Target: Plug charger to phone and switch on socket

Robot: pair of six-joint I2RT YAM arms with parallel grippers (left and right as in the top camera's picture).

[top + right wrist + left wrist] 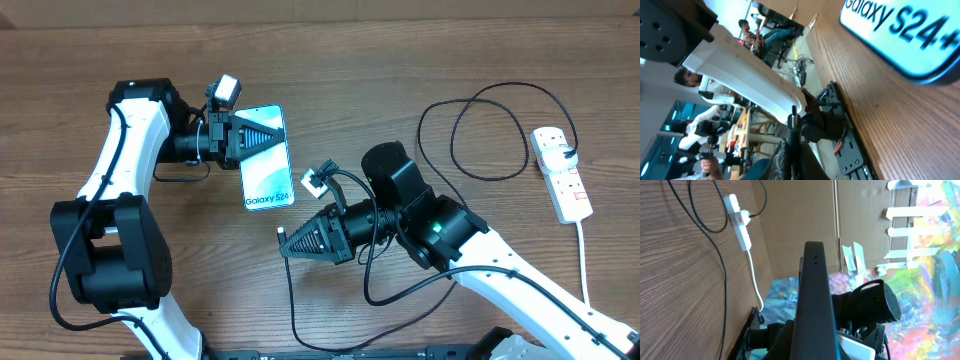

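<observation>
My right gripper was pinched narrow on the charger, with its connector tip poking out just past my fingertips. Ahead of that tip and a little to one side lay the bottom edge of the phone. It was near but not touching, screen up above the table. At the phone's far end my left gripper was closed across it as a brace.

I judged the step in hand to be seating the tip in the port. I couldn't make out the port itself, so I aimed for the middle of that bottom edge. Doing it well meant swinging my right wrist until the tip ran along the phone's long axis, coming to edge height, then pushing straight and slowly. My left grip took the shove, and the cable trailing behind me needed slack.

The socket sat well behind my right wrist, apparently with the black plug in it. I couldn't read its switches.
</observation>
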